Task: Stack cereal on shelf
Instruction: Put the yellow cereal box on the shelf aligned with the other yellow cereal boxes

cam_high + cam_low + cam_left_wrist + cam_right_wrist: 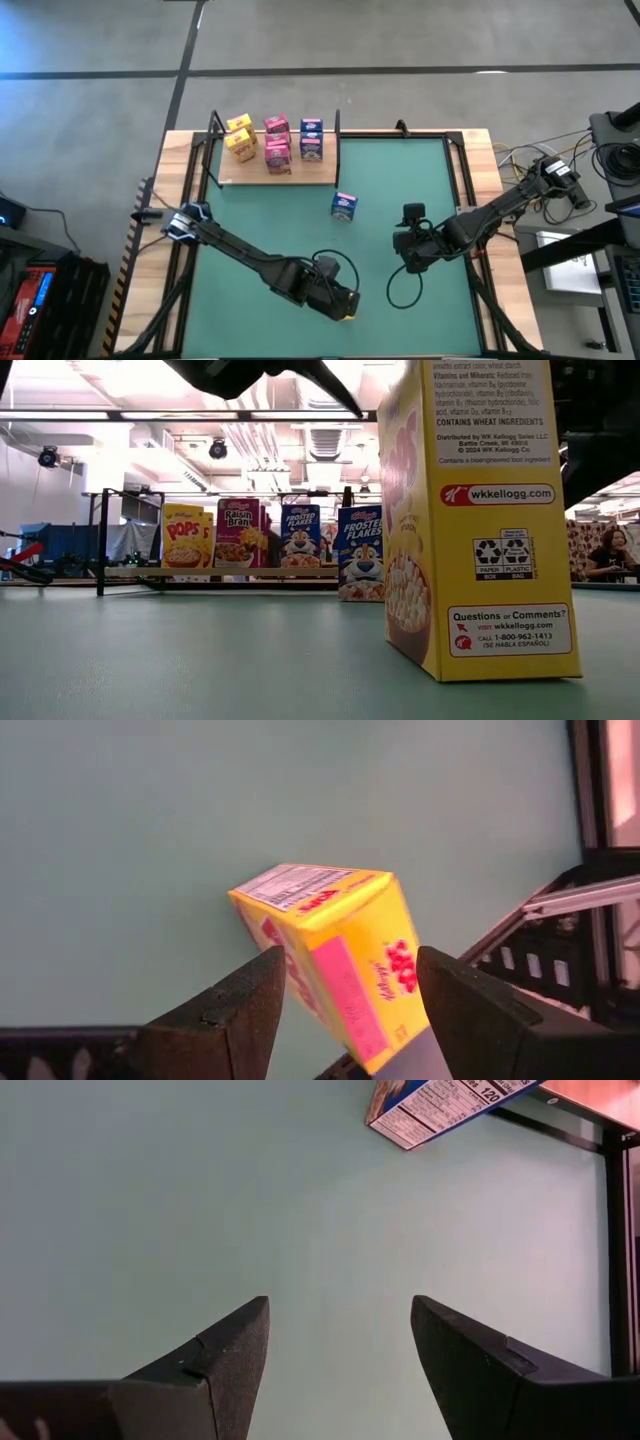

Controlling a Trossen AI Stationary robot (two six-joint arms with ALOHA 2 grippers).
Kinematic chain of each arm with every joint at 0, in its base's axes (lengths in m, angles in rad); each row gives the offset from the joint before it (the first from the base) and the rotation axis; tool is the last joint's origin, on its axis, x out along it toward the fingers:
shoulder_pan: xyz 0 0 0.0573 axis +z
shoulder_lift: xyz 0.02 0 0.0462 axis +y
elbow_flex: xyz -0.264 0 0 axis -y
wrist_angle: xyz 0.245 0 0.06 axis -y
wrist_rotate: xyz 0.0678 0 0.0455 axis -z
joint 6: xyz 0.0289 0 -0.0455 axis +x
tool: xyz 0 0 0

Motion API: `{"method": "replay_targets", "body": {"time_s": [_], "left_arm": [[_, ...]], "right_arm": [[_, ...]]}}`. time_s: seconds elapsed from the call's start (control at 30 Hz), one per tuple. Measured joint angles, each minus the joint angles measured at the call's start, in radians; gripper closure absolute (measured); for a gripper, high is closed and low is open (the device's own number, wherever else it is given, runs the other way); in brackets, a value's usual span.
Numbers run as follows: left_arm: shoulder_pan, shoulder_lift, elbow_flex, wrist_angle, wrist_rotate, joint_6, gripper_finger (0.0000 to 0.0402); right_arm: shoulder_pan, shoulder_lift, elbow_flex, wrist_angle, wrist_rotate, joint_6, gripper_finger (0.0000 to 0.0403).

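A yellow cereal box (348,314) (480,530) (330,940) stands upright on the green mat near the table's near edge, and my left gripper (338,303) (350,965) is above it, part open. The pale shelf board (325,180) (230,572) lies at the far left. It carries yellow (240,137), pink (277,142) and blue (311,140) boxes standing on their bases. One more blue box (344,205) (440,1100) stands on the mat in front of the shelf. My right gripper (410,250) (340,1315) hovers open over bare mat at centre right. My left gripper has the yellow box beyond its two parted fingers, not pinched between them. The fingers come from above, pointing down. The box stands upright with its base (500,670) on the mat.
Black metal uprights (214,125) frame the shelf, and a black rail (465,190) runs along the mat's right side. A black cable loop (400,290) hangs above the mat from the right arm. Bare green mat lies between the grippers and the shelf.
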Motion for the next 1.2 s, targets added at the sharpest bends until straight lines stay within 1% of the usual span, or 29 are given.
{"method": "replay_targets", "body": {"time_s": [0.87,1.03,1.2], "left_arm": [[-0.003,0.0,0.0,0.001,0.0,-0.057,0.0192],[-0.007,0.014,0.0,0.043,0.001,-0.053,0.0192],[-0.011,0.038,0.0,0.059,0.032,-0.035,0.0192]], "right_arm": [[0.0,0.0,0.0,0.017,0.0,0.0,0.017],[0.0,0.0,0.0,0.019,0.0,0.0,0.017],[0.0,0.0,0.0,0.023,0.0,0.0,0.017]]}}
